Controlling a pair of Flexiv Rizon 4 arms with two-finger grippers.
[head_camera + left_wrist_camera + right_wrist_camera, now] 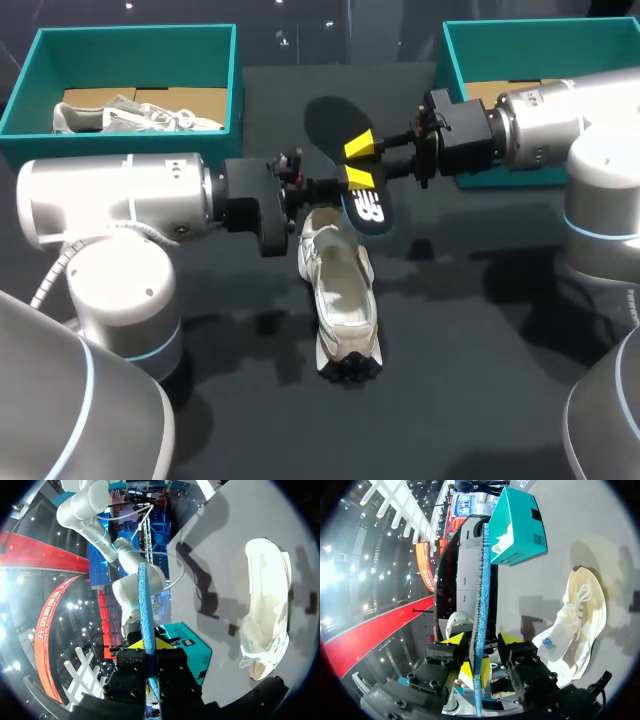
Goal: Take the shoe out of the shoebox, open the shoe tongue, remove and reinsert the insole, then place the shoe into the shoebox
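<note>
A black insole (330, 125) with a blue underside hangs in the air above the white shoe (340, 300), which lies on the dark table with its opening up. My left gripper (322, 186) comes in from the left and is shut on the insole's lower part. In the left wrist view the insole (145, 605) runs edge-on out of the left gripper (149, 647), with the shoe (267, 595) off to one side. My right gripper (359, 162) straddles the same insole (482, 580). This right gripper (481, 642) still shows a gap at one finger, so it is open. The shoe (580, 615) lies beyond it.
A teal shoebox (140, 35) at the back left holds another pale shoe (130, 115). A second teal shoebox (520, 30) stands at the back right, behind my right arm. Bare table lies in front of the shoe.
</note>
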